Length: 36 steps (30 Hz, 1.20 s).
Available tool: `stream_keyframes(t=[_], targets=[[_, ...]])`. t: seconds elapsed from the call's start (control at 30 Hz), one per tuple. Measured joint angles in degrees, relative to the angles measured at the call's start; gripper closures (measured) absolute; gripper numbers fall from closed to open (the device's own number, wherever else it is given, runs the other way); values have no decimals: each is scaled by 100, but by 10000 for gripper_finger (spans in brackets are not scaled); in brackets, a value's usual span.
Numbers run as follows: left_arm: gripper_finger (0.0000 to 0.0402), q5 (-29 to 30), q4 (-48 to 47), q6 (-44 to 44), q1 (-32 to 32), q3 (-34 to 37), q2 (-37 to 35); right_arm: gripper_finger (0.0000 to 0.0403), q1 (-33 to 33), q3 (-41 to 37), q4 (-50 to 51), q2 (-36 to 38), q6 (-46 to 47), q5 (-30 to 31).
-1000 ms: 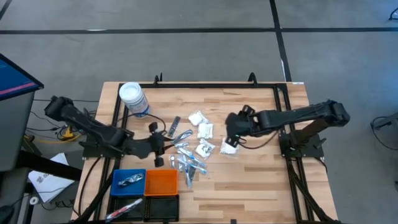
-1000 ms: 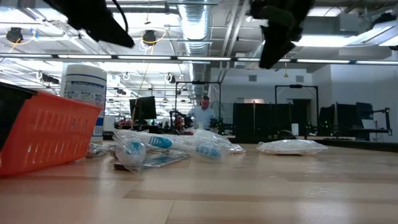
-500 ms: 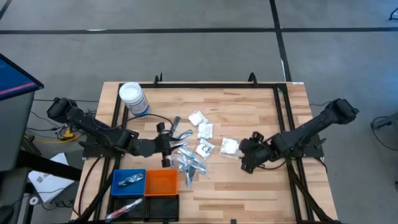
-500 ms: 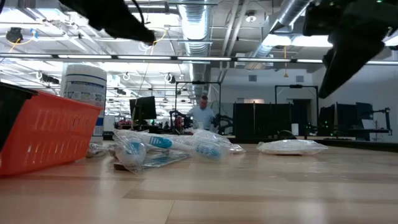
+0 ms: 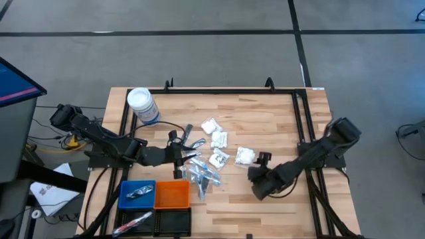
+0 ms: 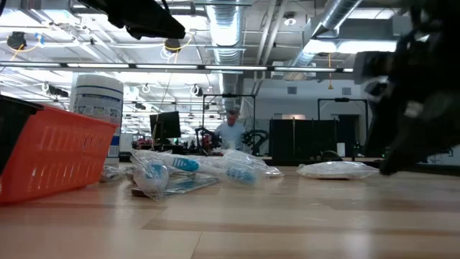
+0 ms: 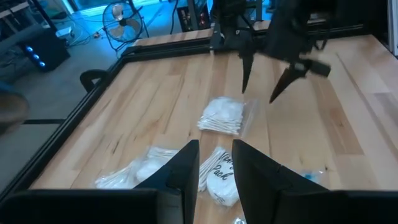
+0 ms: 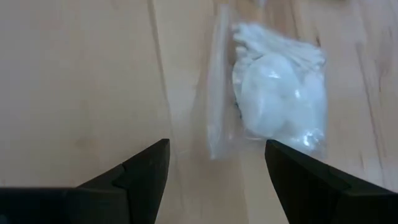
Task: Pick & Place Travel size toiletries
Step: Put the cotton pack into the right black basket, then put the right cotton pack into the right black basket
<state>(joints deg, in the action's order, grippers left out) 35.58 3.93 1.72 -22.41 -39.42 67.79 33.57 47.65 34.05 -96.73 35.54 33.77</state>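
Note:
Several white packets in clear wrappers and wrapped blue-and-white toothbrushes lie flat in a loose pile at mid-table. One packet lies apart to the right of the pile. My left gripper hovers open at the pile's left edge, with a packet showing between its fingers. My right gripper is open, low, just near of the lone packet, fingers pointing down. It shows dark and blurred in the low view.
A white-lidded white tub stands at the far left. Blue, orange and black trays sit at the near left edge, two of them holding items. Bare wood lies between the pile and the right rails.
My right gripper has swung from over the lone packet toward the table's near edge and come lower, its arm folding back. The packet stays where it was. My left gripper has moved slightly right, toward the pile.

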Motion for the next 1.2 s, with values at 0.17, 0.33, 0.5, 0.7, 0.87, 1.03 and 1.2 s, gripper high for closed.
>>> stream_keyframes(t=[0.17, 0.33, 0.5, 0.7, 0.87, 1.03, 1.2], targets=[[311, -1, 14, 0, 0, 0, -2, 145, 53, 524, 755, -901, -11, 1045], [311, -69, 6, 1, 0, 0, -2, 145, 25, 1036, 1573, -1745, -4, 1662], [311, -156, 10, 0, 0, 0, 0, 152, -122, 1123, 1751, -1804, 204, 1736], [311, -156, 8, 0, 0, 0, -1, 252, -421, 1070, 1658, -1399, 330, 2000], [311, -156, 6, 1, 0, 0, -2, 386, -586, 1062, 1588, -1313, -41, 1721], [311, -156, -1, 2, 0, 0, -2, 398, -738, 1068, 1641, -1313, -84, 1706], [311, -158, -5, 2, 0, 0, -2, 386, -354, 1069, 1534, -1268, -106, 1738]])
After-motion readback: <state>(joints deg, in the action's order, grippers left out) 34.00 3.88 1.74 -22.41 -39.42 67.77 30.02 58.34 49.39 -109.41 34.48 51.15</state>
